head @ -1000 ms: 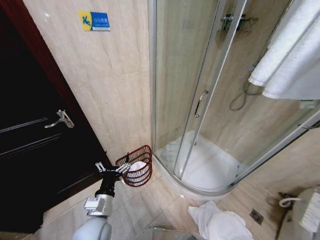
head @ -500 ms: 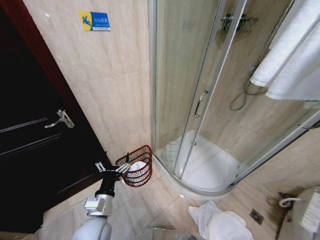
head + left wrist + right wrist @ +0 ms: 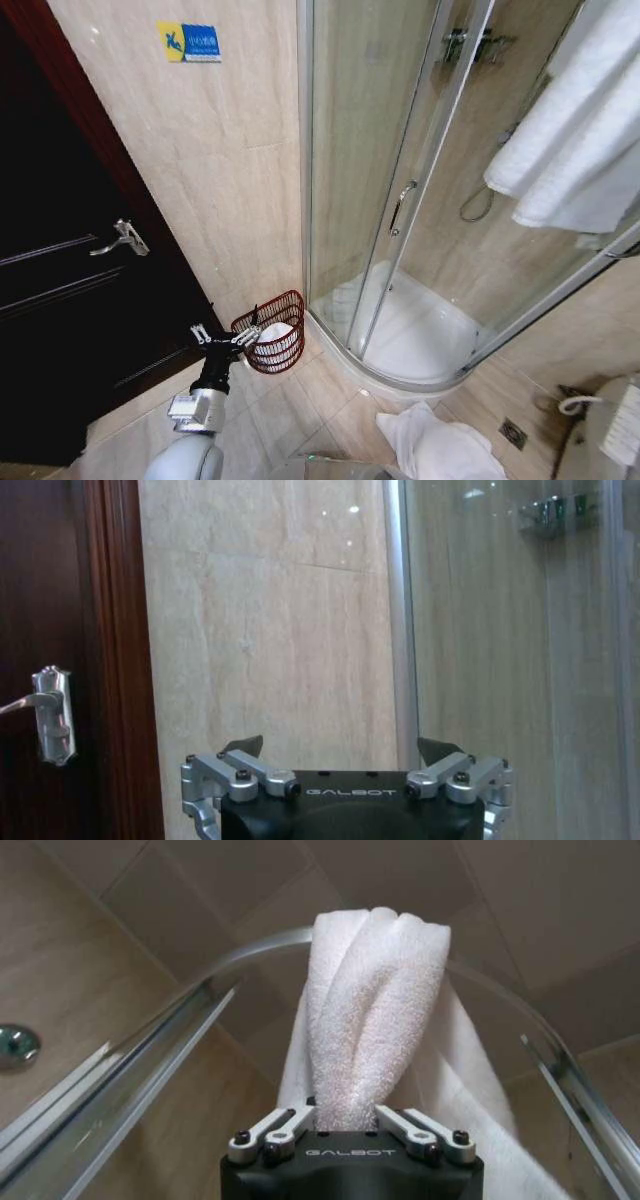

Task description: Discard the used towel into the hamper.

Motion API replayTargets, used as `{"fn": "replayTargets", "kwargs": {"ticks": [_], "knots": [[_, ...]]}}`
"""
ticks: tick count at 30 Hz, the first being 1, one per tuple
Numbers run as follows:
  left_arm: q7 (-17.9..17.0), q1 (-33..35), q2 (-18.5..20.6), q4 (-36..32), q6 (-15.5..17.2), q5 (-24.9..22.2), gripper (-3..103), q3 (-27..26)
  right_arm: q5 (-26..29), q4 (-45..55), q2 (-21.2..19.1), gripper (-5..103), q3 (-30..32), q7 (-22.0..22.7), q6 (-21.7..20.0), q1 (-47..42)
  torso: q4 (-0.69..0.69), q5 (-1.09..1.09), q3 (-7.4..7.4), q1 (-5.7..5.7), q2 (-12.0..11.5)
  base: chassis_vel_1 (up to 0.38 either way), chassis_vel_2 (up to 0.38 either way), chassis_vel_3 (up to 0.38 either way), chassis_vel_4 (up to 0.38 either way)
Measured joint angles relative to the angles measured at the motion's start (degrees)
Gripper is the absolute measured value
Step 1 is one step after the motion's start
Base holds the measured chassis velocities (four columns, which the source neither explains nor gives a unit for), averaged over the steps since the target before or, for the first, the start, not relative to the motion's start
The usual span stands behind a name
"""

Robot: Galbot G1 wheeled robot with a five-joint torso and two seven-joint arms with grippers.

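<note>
A white towel [image 3: 570, 140] hangs in folds at the upper right of the head view, in front of the shower glass. In the right wrist view my right gripper [image 3: 345, 1123] is shut on this towel [image 3: 375, 1012], bunched and rising from between the fingers. The hamper [image 3: 262, 355], a small reddish-brown open-weave basket, stands on the floor by the wall corner with some white cloth inside. My left gripper [image 3: 222, 337] hovers just left of the hamper's rim. In the left wrist view the left gripper [image 3: 340, 750] is open, holding nothing.
A curved glass shower enclosure [image 3: 400, 200] fills the middle and right. A dark door with a metal handle [image 3: 120, 238] is at the left. Another white towel [image 3: 440, 445] lies crumpled on the tiled floor near a floor drain [image 3: 513, 432].
The hanging towel at the upper right has swung left and lower in the head view. The left arm and the hamper have not moved.
</note>
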Motion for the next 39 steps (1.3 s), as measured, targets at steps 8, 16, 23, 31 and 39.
{"fn": "replayTargets", "kwargs": {"ticks": [8, 16, 23, 31, 39], "knots": [[0.0, 0.0, 0.0, 0.0, 0.0, 0.0, 100, 0.0, -1.8, 5.8, -1.4, 13, 7.2, 0.9, 5.1, -13.8, 0.02, 0.0, 0.0, 0.0, 0.0, 0.0, 0.0, 0.0, 0.0], [0.0, 0.0, 0.0, 0.0, 0.0, 0.0, 100, 0.0, -5.1, 11.1, -0.4, 13, 16.7, 0.5, 7.1, -28.9, 0.01, 0.03, 0.01, 0.01, 0.0, 0.0, 0.0, 0.0, 0.0], [0.0, 0.0, 0.0, 0.0, 0.0, 0.0, 100, 0.0, -5.8, 14.8, 1.6, 13, 26.3, 0.0, 8.1, -40.2, 0.01, -0.04, 0.0, 0.0, 0.0, 0.0, 0.0, 0.0, 0.0], [0.0, 0.0, 0.0, 0.0, 0.0, 0.0, 100, 0.0, -7.1, 19.4, 6.1, 13, 35.2, -1.5, 9.8, -55.9, 0.0, 0.03, 0.01, 0.0, 0.0, 0.0, 0.0, 0.0, 0.0], [0.0, 0.0, 0.0, 0.0, 0.0, 0.0, 100, 0.0, -8.9, 23.3, 11.1, 13, 40.3, -2.7, 11.8, -64.7, 0.0, -0.03, 0.0, 0.0, 0.0, 0.0, 0.0, 0.0, 0.0]]}}
